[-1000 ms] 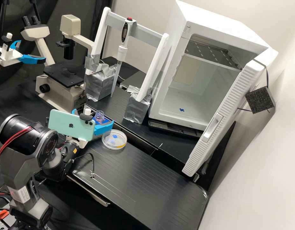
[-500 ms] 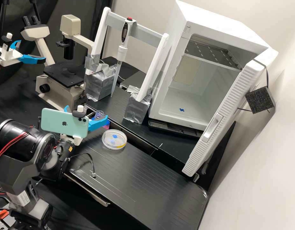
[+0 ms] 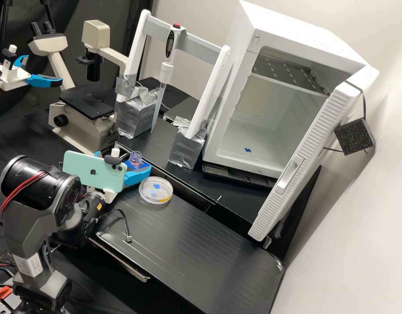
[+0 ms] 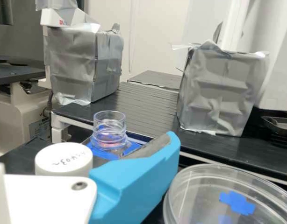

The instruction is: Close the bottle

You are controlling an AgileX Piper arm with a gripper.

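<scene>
Closing is under way; the bottle point(image 4: 109, 130) is uncapped; the end effector point(image 3: 124, 160) is spread near a corner of the desk point(image 3: 196, 248).

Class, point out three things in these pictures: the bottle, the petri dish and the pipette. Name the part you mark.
Bottle point(image 4: 110, 127): wrist view, on its clear neck.
Petri dish point(image 3: 154, 201): high view, on its side wall.
Pipette point(image 3: 166, 73): high view, on its white barrel.
</scene>
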